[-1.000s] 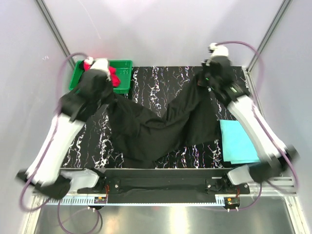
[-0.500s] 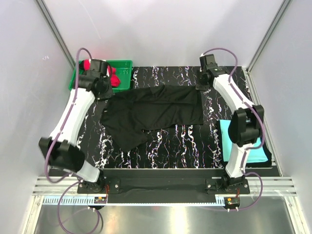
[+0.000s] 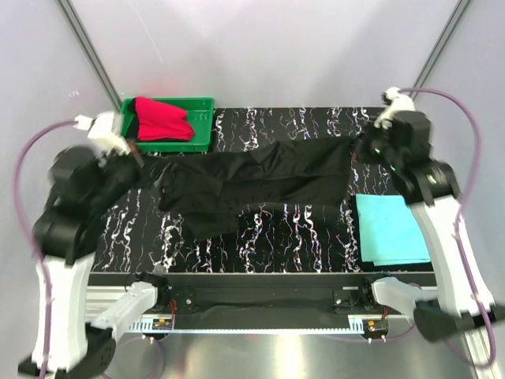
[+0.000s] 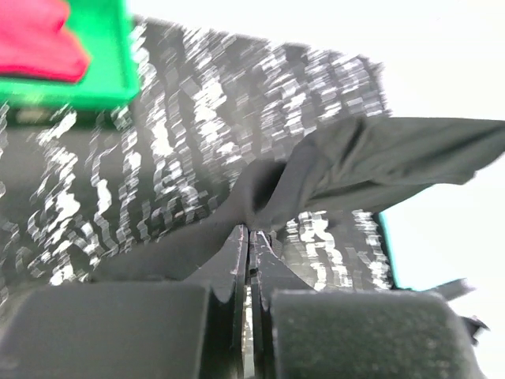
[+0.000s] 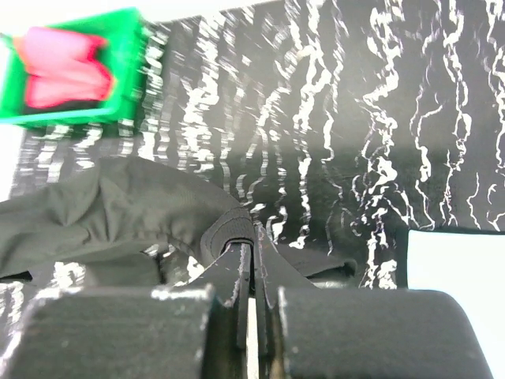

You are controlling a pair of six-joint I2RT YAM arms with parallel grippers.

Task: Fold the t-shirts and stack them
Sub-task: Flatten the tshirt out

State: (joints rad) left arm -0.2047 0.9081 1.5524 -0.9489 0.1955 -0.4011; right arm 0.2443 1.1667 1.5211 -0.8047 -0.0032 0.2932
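Top external view right now: I'm looking at the black t-shirt point(image 3: 260, 178) being stretched out sideways across the far half of the desk point(image 3: 300, 237), with one arm pulling at each end. The left gripper point(image 3: 146, 167) is pinching the shirt's left end close to the desk's left edge, and the right gripper point(image 3: 357, 148) is pinching the right end toward the far right corner. A looser flap of the shirt is drooping toward the near side left of the middle, and I honestly can't tell whether it's touching the desk or hanging just above it. Left wrist cam is showing the left gripper point(image 4: 249, 233) with its jaws clenched together on a bunched fold of black cloth point(image 4: 379, 158), which is running off taut to the right. Right wrist cam is showing the same deal: the right gripper point(image 5: 252, 229) is clamping tight on a hem of the black shirt point(image 5: 118, 213). The turquoise t-shirt point(image 3: 390, 229) is lying folded flat along the right edge, nearer the near right corner. The red t-shirt point(image 3: 162, 120) is sitting bunched up in the green tray point(image 3: 201, 118) at the far left corner.
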